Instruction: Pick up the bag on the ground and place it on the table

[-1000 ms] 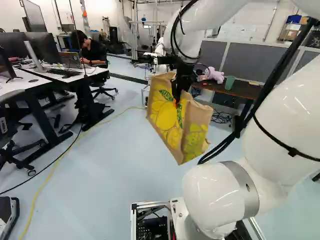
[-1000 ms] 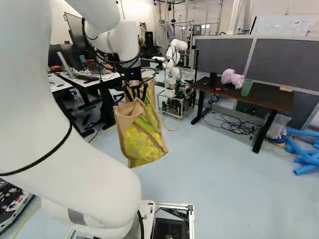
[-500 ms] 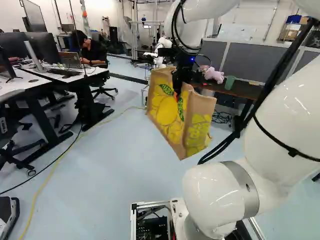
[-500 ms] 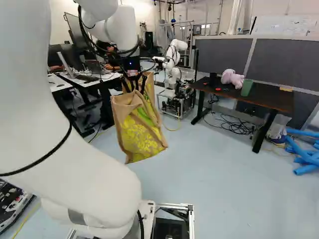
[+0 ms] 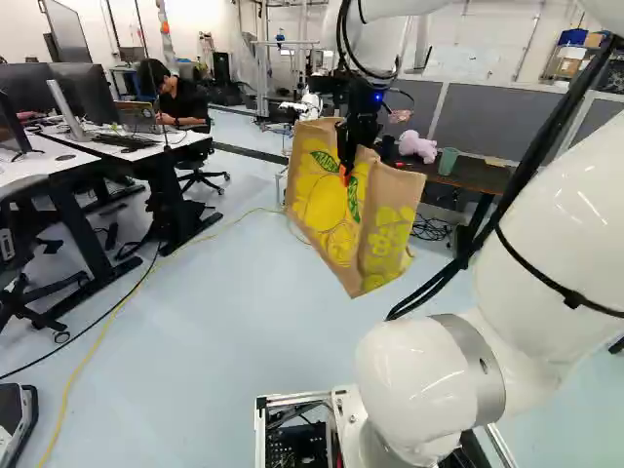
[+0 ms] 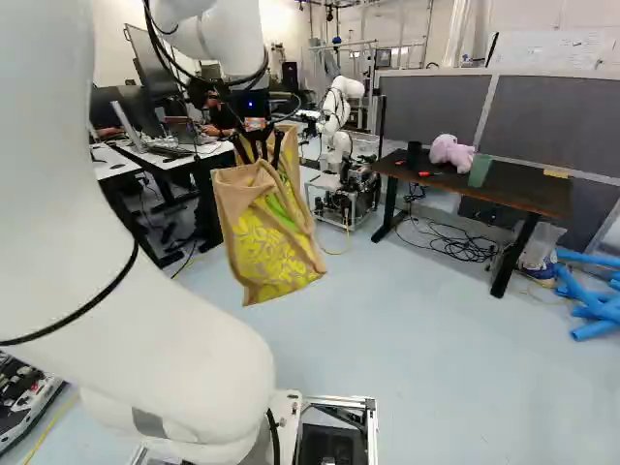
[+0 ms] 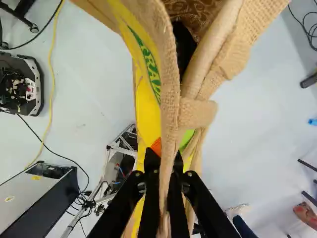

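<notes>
My gripper point(image 5: 348, 168) hangs over the floor in the left base view, holding the tan and yellow bag point(image 5: 322, 210) up in the air. The bag's near corner points down and it touches nothing below. In the wrist view the gripper point(image 7: 166, 171) is shut on the bag's upper edge point(image 7: 170, 104), which runs between both fingers. The bag point(image 6: 266, 237) shows its narrow side in the right base view. Beyond it to the right stands the dark wooden table point(image 6: 523, 194), with the bag well apart from it.
A pink plush toy point(image 6: 451, 152) and a green cup point(image 6: 480, 170) stand on the table. Another robot point(image 6: 336, 116) is behind the bag. Blue tubes point(image 6: 591, 295) lie right of the table, cables point(image 6: 455, 242) under it. Desks with monitors stand at the left.
The arm has lifted the gripper higher, and the held bag has risen and turned slightly with it. The base has not moved.
</notes>
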### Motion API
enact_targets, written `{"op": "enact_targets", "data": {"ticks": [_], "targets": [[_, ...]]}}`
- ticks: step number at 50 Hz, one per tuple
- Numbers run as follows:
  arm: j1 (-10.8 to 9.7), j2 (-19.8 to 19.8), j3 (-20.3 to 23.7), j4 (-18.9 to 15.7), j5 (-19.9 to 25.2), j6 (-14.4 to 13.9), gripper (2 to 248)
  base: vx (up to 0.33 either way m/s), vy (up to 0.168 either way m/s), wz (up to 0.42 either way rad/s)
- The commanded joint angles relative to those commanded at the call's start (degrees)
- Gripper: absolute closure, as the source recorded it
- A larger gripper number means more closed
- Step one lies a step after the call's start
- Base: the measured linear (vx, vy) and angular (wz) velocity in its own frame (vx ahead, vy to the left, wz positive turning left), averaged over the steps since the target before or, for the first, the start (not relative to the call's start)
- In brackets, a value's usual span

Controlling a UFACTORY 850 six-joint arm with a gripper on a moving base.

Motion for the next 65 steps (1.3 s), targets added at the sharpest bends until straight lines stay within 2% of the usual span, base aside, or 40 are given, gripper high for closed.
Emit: {"op": "enact_targets", "data": {"ticks": [46,65], "targets": [[0.0,0.0,-0.1,0.0,0.0,0.0,228,0.0,0.0,0.0],[0.0,0.0,-0.1,0.0,0.0,0.0,228,-0.006,-0.031,-0.181]]}}
